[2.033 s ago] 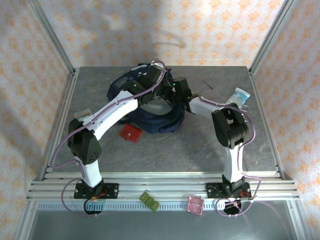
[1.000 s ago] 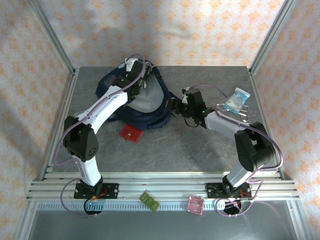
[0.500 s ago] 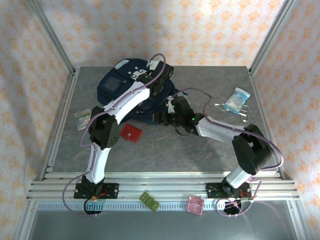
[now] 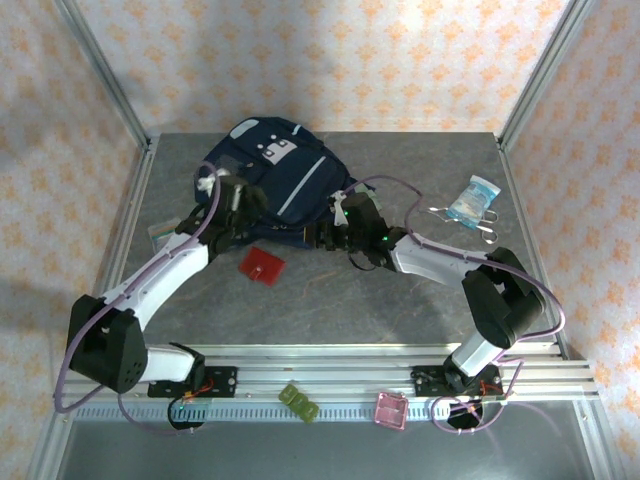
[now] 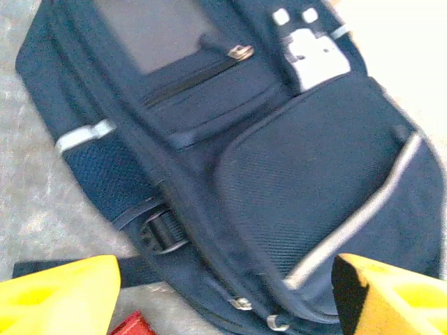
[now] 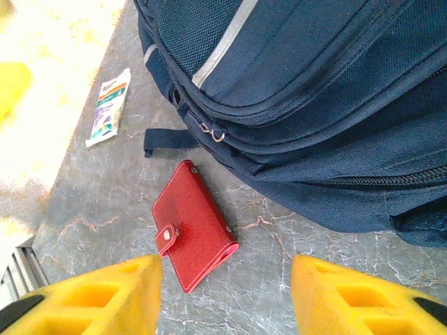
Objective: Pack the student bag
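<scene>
No legible text, brand, number or sign was found in any view. Green, orange and blue printing is noted on the small white packet (image 6: pixel 108 106) lying on the table, but its characters cannot be resolved. Pale grey patches (image 5: pixel 318 52) on the student bag (image 5: pixel 279 174) carry no readable lettering. Blue print on the clear pouch (image 4: pixel 472 198) is too small to be read.

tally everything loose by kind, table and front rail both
backpack: 1
wallet: 1
packets: 2, left packet and right packet
scissors: 1
small pieces on the front rail: 2, green piece and pink piece
total: 7
</scene>
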Motion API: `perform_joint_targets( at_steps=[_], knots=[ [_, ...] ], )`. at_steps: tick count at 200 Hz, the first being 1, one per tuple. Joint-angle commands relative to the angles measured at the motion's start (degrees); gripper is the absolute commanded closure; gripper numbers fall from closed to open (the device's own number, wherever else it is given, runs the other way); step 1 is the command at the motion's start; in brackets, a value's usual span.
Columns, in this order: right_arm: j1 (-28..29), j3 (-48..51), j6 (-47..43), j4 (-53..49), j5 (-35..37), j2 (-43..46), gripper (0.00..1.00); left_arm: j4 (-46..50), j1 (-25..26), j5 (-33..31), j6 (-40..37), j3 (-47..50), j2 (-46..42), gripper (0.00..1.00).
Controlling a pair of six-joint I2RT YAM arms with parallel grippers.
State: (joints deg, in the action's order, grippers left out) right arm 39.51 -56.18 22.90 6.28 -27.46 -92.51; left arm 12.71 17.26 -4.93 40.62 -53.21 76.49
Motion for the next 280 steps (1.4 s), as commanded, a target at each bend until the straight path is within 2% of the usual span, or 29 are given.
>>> perform_joint_targets(
  at_steps=[1, 35, 74, 92, 123, 170, 198, 206, 219, 238, 280],
  knots=[
    [0.22, 0.23, 0.48, 2.24, -0.36, 0.39, 0.49, -11.68, -1.45, 9.26, 5.23, 5.61, 1.58, 0.18],
    [0.22, 1.61, 1.01, 2.66, 0.41, 2.04, 0.49, -16.96, -3.14, 10.54, 6.48, 6.46, 5.96, 0.20],
    [0.22, 3.51, 1.48, 2.92, 1.32, 3.81, 0.49, -24.07, -5.35, 11.00, 9.21, 7.76, 10.24, 0.40],
    [0.22, 3.84, 1.58, 2.96, 1.54, 4.02, 0.49, -26.21, -5.97, 11.69, 10.12, 8.19, 12.02, 0.44],
    [0.22, 3.98, 1.48, 3.01, 1.45, 4.18, 0.49, -30.01, -6.65, 10.89, 11.96, 9.65, 13.51, 0.37],
    [0.22, 3.98, 1.61, 3.21, 1.48, 4.20, 0.49, -41.89, -8.65, 12.93, 15.02, 10.61, 17.74, 0.38],
    [0.22, 4.49, 2.03, 3.56, 1.32, 4.03, 0.49, -42.14, -9.22, 15.60, 15.76, 6.84, 22.30, 0.41],
    [0.22, 4.59, 2.14, 3.60, 1.40, 4.03, 0.49, -42.30, -9.26, 15.89, 16.02, 6.20, 23.22, 0.46],
    [0.22, 4.85, 2.23, 3.82, 1.45, 4.17, 0.49, -43.76, -9.39, 16.87, 16.59, 5.78, 24.34, 0.75],
    [0.22, 4.86, 2.27, 3.91, 1.45, 4.00, 0.49, -44.92, -9.57, 18.99, 17.59, 5.38, 24.85, 1.00],
    [1.01, 3.20, 1.53, 2.37, 1.84, 2.11, 0.49, -42.75, -9.57, 21.02, 20.63, 6.96, 17.45, 1.00]
  ],
)
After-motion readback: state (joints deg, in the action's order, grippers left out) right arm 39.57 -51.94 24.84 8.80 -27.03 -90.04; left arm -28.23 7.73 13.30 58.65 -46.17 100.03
